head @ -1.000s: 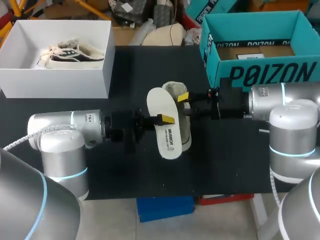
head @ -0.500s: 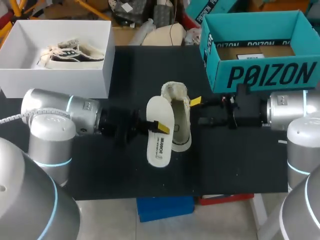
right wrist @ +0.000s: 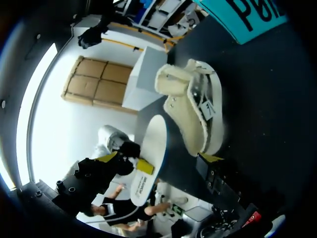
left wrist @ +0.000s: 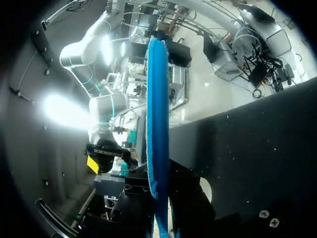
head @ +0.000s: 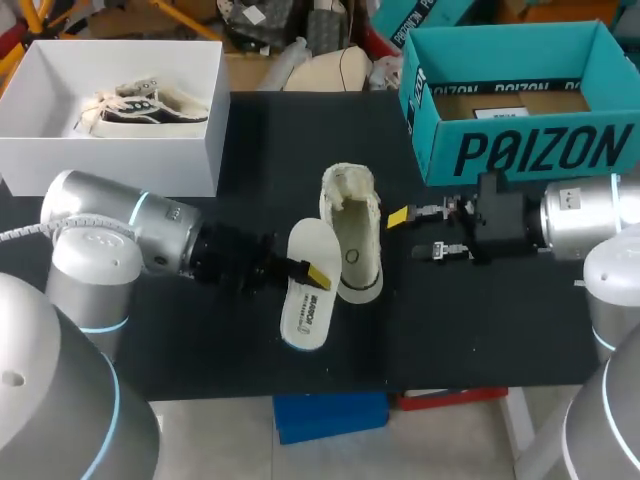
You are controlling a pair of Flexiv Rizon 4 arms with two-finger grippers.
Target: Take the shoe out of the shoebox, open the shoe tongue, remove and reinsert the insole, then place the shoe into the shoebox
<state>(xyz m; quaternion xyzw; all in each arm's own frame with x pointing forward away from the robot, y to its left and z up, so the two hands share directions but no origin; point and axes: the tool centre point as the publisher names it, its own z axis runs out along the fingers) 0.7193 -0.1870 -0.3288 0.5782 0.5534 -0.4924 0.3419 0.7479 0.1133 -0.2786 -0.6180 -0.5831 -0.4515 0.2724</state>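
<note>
Robotics lab workstation, with a bench laid out for two arms.
A grey left arm [head: 110, 225] and right arm [head: 580, 215] lie over a black tabletop [head: 470, 330]. A white shoebox [head: 120, 165] holding sneakers stands beyond the left one, and an open teal shoebox [head: 520, 150] just beyond the right fingers.

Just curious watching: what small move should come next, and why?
Probably turn the insole with the left fingers and bring it over the cream fleece-lined shoe: the shoe lies unheld on the black table, while the left fingers hold the white foam insole beside it, ready to go back in.
</note>
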